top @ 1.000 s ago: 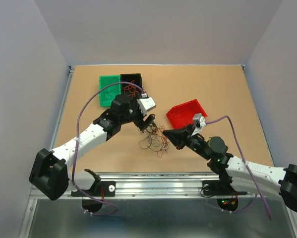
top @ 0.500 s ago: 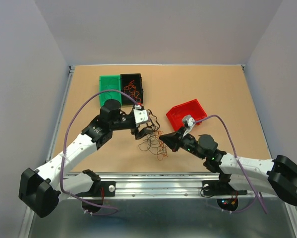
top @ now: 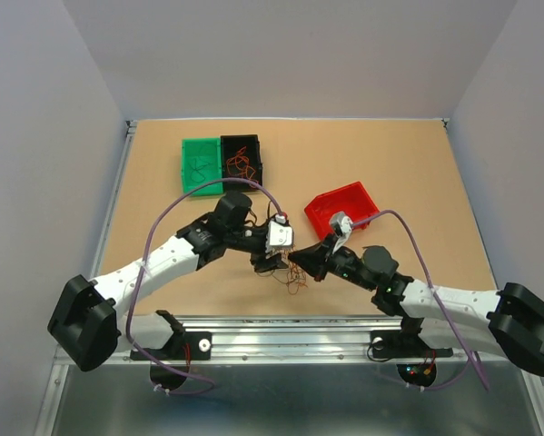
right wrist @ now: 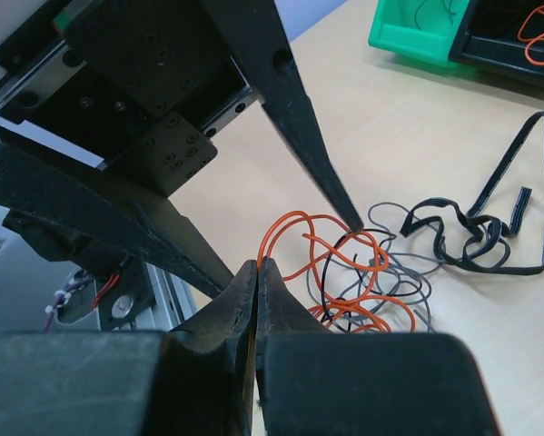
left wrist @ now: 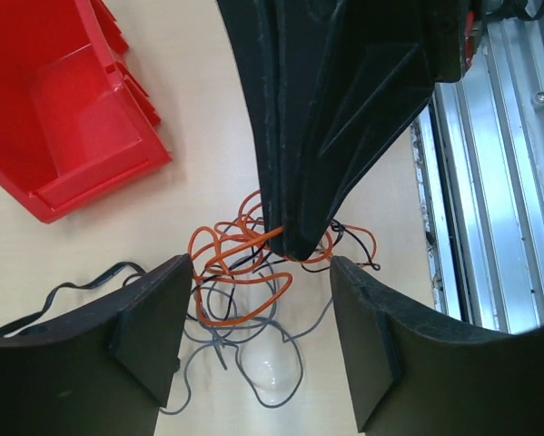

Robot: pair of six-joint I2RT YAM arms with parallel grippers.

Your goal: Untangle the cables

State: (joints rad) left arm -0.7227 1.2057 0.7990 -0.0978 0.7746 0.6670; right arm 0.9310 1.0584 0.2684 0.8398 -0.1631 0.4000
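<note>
From above, my left hand (top: 270, 264) had swung down from the black bin (top: 241, 159) to meet the right hand (top: 299, 259) over the cables (top: 294, 280) near the front rail, so I judged a pull-apart was ready. The left wrist view showed its jaws wide and empty, straddling the tangle. The right wrist view showed that hand closed, pinching an orange cable (right wrist: 294, 222). The tan bench (top: 390, 163) was flat and matte, with plain grey walls around it.

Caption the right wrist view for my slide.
Right gripper pinches an orange cable loop at the edge of the tangle.
</note>
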